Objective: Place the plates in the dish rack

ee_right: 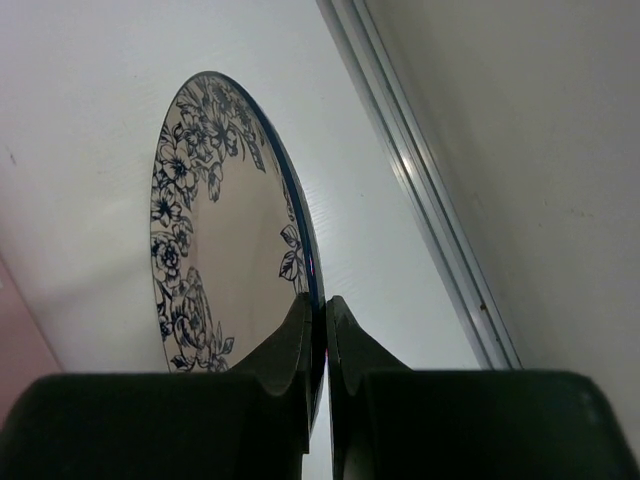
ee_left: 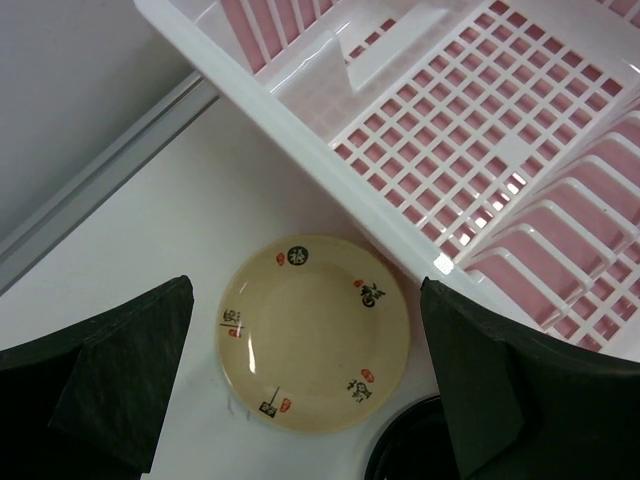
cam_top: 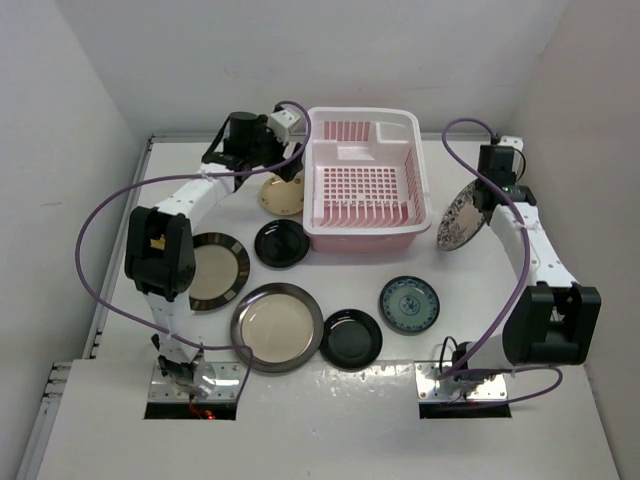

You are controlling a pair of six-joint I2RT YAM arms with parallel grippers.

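**Floral plate gripped beside the rack**

Nearest the bases lie a cream plate (cam_top: 277, 327), a black plate (cam_top: 351, 338) and a teal plate (cam_top: 409, 304). Behind them lie a silver plate (cam_top: 213, 271) and a small black plate (cam_top: 282, 243). The right gripper (ee_right: 322, 310) clamps the floral plate (ee_right: 215, 230) on edge, right of the rack (cam_top: 365, 180). The left gripper (ee_left: 310, 370), jaws apart, hovers over the tan plate (ee_left: 313, 333) beside the rack's left wall.

Pink dish rack (cam_top: 365, 238) (blue-floral plate (ee_right: 215, 235)).

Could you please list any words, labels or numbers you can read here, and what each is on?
Tan plate: several small black brush characters with red seal marks, too small and blurred to read.
Nothing else carries text: no labels, brands or numbers show.
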